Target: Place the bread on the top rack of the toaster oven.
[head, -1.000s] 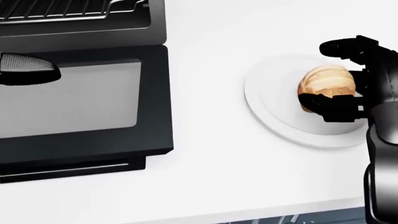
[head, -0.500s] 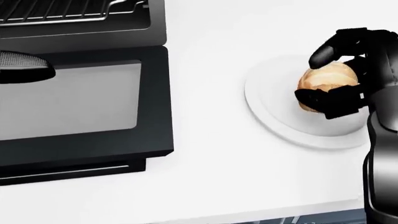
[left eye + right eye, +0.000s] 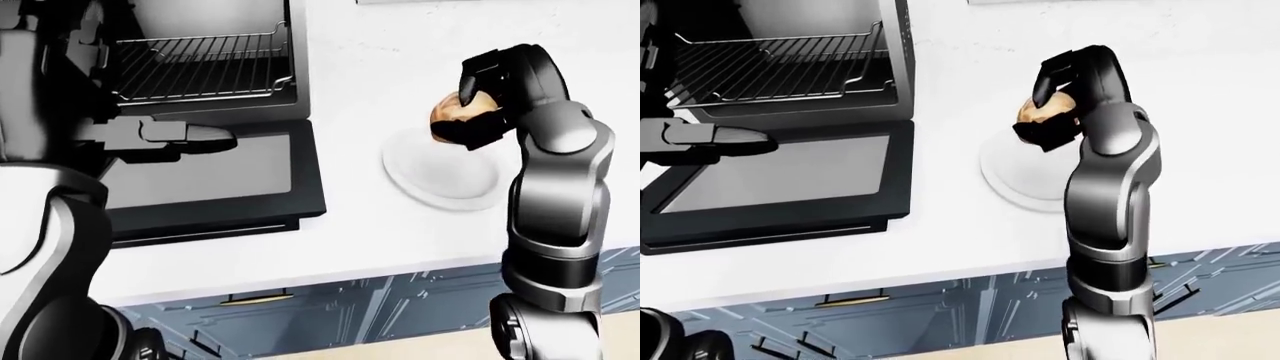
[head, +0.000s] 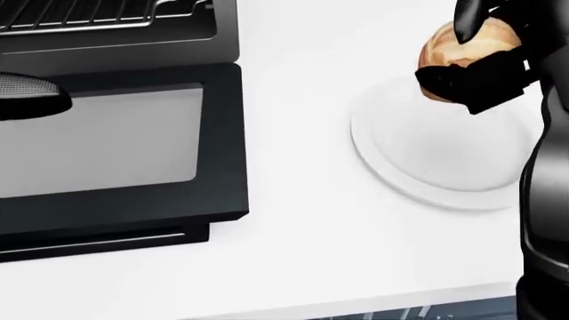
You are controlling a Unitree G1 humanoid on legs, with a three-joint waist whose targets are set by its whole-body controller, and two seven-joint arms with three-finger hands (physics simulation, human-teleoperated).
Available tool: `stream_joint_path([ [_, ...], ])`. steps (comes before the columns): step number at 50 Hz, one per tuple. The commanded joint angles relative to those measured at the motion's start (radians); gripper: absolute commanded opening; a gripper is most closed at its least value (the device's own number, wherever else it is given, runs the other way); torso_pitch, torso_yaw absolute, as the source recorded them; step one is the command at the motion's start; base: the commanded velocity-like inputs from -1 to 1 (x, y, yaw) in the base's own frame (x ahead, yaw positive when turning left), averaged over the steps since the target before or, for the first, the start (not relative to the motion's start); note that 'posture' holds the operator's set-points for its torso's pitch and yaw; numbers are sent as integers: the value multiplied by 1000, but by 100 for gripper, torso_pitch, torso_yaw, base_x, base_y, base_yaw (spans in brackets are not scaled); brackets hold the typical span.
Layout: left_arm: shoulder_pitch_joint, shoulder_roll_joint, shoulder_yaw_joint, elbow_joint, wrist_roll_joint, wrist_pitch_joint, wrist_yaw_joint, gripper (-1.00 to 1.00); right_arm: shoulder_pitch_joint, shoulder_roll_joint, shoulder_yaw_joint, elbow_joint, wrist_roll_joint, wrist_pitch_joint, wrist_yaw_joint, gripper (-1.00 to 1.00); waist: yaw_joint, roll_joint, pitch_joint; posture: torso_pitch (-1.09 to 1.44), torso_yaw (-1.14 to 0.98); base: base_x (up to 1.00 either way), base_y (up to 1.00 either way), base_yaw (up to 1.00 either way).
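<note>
The bread [image 4: 449, 47], a round tan roll, hangs above the white plate [image 4: 418, 173] with my right hand [image 4: 471, 57] shut around it; black fingers wrap over its top and underside. The same roll [image 3: 452, 112] shows clear of the plate [image 3: 440, 176] in the left-eye view. The toaster oven [image 3: 200, 75] stands at the left with its glass door [image 3: 215, 176] folded down flat. Its top wire rack [image 3: 200, 67] is bare. My left hand [image 3: 185, 135] hovers over the lowered door, fingers stretched out flat.
The white counter [image 3: 350, 232] runs to an edge low in the eye views, with blue-grey cabinet fronts [image 3: 350, 307] below it. My right forearm [image 3: 555, 210] rises along the right side of the plate.
My right hand closed on the roll and lifted it off the plate, moving it up the picture. The plate now lies bare. The left hand slid slightly left.
</note>
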Motion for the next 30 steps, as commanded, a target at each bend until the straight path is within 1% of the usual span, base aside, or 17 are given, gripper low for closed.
stream_joint_path([
  [1, -23, 14, 12, -14, -8, -24, 13, 100, -61, -14, -2, -32, -46, -11, 36, -100, 2, 0, -26, 0, 7, 0, 0, 0],
  [13, -17, 32, 14, -8, -39, -35, 35, 100, -215, -3, 16, 32, -157, -27, 157, -100, 37, 4, -23, 0, 13, 0, 0, 0],
  [21, -27, 47, 31, -9, -72, -26, 51, 100, -340, 0, 25, 98, -199, -54, 221, -100, 69, 8, -20, 0, 16, 0, 0, 0],
  [25, -23, 56, 44, -12, -94, -25, 61, 100, -424, 11, 19, 179, -194, -95, 211, -100, 85, 13, -20, 0, 18, 0, 0, 0],
  [30, -17, 69, 56, -15, -118, -26, 77, 100, -496, 24, 23, 250, -175, -135, 192, -100, 109, 18, -20, 0, 21, 0, 0, 0],
])
